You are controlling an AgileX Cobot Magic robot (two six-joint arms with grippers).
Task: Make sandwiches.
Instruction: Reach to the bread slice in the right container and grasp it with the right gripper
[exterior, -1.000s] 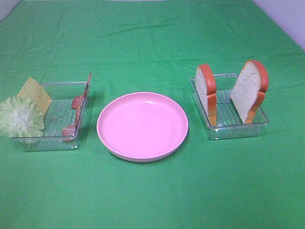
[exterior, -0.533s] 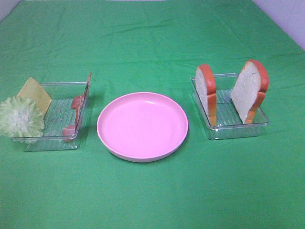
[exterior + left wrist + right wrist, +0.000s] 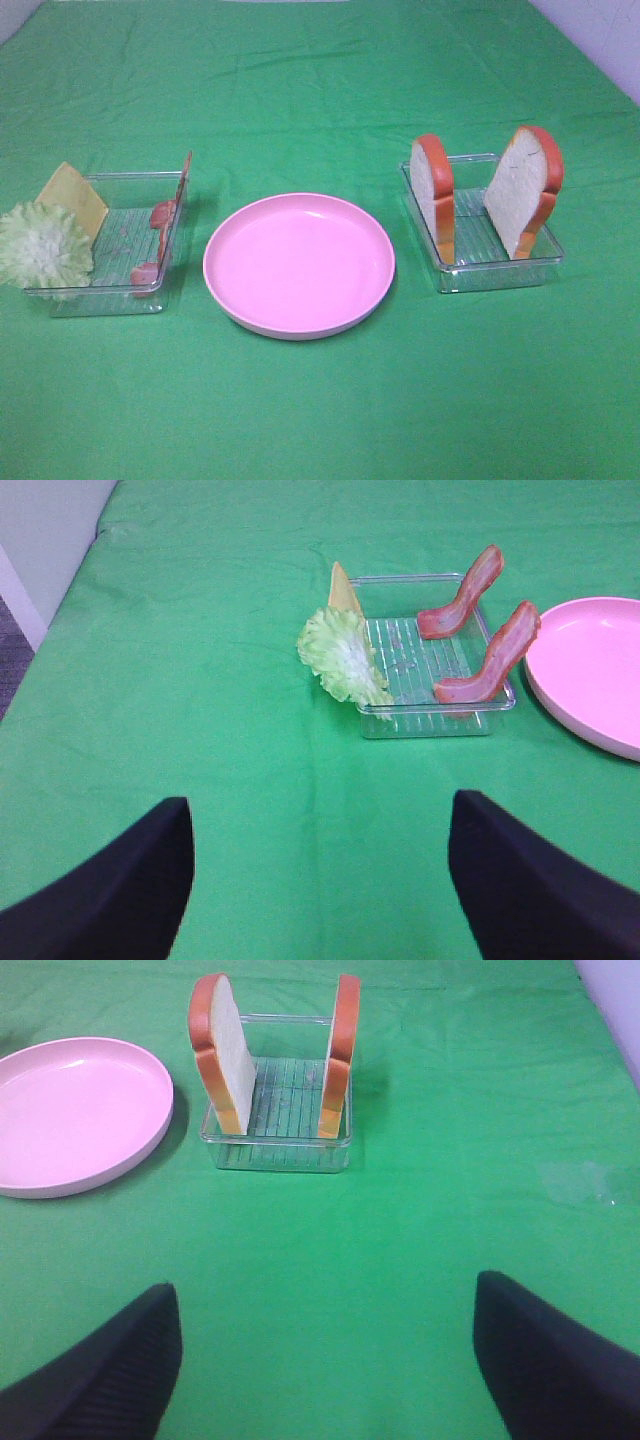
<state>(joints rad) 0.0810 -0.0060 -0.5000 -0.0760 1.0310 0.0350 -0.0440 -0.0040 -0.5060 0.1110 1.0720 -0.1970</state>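
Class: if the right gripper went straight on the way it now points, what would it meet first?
Likely the clear tray with the two bread slices, dead ahead of the open right gripper. Only green cloth lies before the tray; depth is unclear, so it might touch the cloth first.

Left gripper (image 3: 318,800) has jaws spread wide; right gripper (image 3: 325,1282) likewise.
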